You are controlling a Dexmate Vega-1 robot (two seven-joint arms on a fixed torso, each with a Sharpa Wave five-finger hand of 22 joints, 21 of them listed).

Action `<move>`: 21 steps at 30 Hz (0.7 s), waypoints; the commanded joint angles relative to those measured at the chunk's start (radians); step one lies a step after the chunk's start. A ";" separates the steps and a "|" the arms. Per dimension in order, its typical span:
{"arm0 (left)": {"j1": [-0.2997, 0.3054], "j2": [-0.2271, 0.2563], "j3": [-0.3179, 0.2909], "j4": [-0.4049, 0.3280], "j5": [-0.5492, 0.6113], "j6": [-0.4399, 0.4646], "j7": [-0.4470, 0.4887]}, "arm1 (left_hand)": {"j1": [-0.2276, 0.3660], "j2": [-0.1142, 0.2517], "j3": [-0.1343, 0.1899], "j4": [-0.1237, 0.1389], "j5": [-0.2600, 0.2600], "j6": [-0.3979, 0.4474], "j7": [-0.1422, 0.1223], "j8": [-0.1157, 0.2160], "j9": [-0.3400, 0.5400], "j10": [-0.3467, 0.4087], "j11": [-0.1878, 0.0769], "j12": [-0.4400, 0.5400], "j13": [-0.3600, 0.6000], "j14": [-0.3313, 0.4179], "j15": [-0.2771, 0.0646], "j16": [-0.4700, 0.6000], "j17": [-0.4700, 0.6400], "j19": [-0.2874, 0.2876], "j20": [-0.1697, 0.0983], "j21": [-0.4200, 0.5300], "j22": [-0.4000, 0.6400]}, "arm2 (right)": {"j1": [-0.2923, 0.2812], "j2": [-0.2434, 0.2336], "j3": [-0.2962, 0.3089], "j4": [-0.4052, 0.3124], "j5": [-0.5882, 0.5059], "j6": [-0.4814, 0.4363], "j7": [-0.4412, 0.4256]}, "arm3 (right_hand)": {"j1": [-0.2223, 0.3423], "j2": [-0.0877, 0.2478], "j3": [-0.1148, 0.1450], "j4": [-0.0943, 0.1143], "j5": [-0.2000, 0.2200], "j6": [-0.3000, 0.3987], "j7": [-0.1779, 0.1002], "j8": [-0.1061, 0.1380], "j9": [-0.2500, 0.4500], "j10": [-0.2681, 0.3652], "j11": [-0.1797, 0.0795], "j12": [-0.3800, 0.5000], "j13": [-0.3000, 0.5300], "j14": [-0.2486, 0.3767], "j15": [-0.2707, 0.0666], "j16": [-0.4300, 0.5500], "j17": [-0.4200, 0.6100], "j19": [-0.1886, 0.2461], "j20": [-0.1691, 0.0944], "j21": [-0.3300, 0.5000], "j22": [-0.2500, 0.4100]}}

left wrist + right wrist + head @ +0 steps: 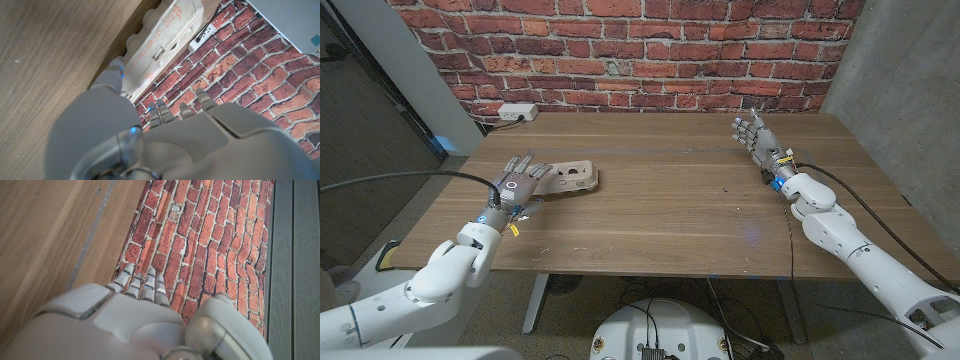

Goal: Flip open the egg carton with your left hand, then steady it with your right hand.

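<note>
The table (670, 210) is brown wood with a smooth, faintly shiny grain. The egg carton (576, 178) looks like matt, rough pulp cardboard with printed lettering. Both hands, the left hand (523, 181) and the right hand (756, 135), have smooth grey plastic shells. The wall (650, 50) is rough red brick.

Egg carton (574, 178) tan — table (670, 210) brown wood-grain — wall (650, 50) red brick.
</note>
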 commanded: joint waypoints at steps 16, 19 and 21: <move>-0.138 -0.100 0.140 0.083 0.111 -0.017 -0.032 | 0.053 0.010 0.026 0.008 -0.009 0.012 0.006 0.024 0.010 0.012 0.013 0.017 0.013 0.017 0.010 0.008 0.003 0.075 -0.032 0.032 0.007 | 0.002 0.023 0.018 0.007 0.072 -0.007 0.055 | 0.007 0.004 -0.002 -0.006 0.000 -0.008 0.002 -0.005 0.003 -0.007 -0.001 -0.007 0.002 0.007 -0.006 -0.004 -0.001 0.009 0.004 -0.013 0.002; -0.142 -0.103 0.139 0.081 0.099 -0.024 -0.043 | 0.051 0.008 0.024 0.011 -0.010 0.019 -0.001 0.027 0.011 0.013 0.006 0.018 0.014 0.022 0.000 0.009 0.004 0.079 -0.041 0.033 0.007 | 0.004 0.013 0.015 0.004 0.070 -0.021 0.063 | 0.007 0.004 -0.002 -0.007 0.000 -0.011 0.001 -0.006 0.003 -0.012 -0.004 -0.010 0.002 0.004 -0.006 -0.006 0.000 0.007 0.004 -0.016 0.002; -0.144 -0.106 0.142 0.085 0.101 -0.025 -0.043 | 0.047 0.005 0.021 0.013 -0.011 0.020 0.000 0.028 0.011 0.014 0.006 0.019 0.014 0.024 0.000 0.010 0.004 0.080 -0.040 0.033 0.007 | 0.001 0.012 0.019 -0.002 0.081 -0.029 0.066 | 0.006 0.004 -0.003 -0.007 0.000 -0.019 0.002 -0.009 0.003 -0.021 -0.005 -0.013 0.002 -0.003 -0.005 -0.008 0.000 0.002 0.007 -0.022 0.002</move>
